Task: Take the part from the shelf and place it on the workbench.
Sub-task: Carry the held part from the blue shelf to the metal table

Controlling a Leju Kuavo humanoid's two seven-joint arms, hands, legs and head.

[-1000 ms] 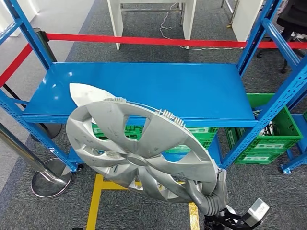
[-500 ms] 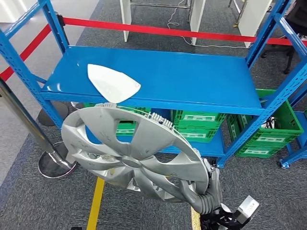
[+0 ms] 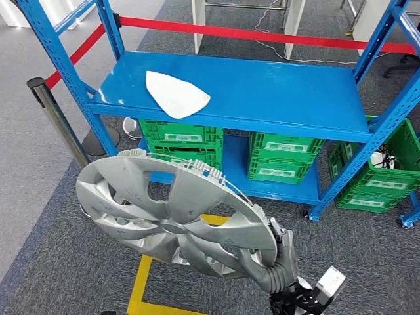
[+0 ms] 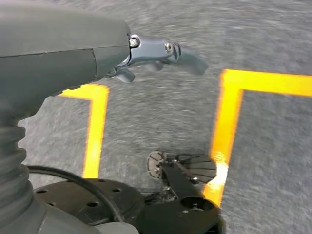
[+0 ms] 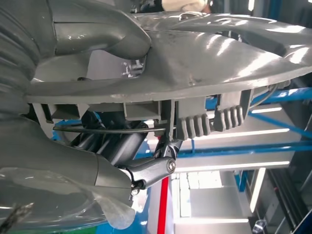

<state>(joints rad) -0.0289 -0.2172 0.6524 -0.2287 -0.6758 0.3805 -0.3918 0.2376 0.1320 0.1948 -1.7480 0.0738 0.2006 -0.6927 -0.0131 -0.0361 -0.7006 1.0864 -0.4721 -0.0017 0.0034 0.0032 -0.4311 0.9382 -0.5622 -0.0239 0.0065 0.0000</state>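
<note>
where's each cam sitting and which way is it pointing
Head view: high on the body, looking forward and down at the blue shelf; the right robot hand grips the silver wheel cover.
Left wrist view: behind the empty left robot hand, facing carpet and yellow floor tape.
Right wrist view: behind the right robot hand, against the cover's rim.
Shared: head and right wrist views show the cover.

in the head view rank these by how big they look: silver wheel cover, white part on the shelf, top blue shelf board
1. top blue shelf board
2. silver wheel cover, though it is nearer the camera, so this is unsure
3. white part
</note>
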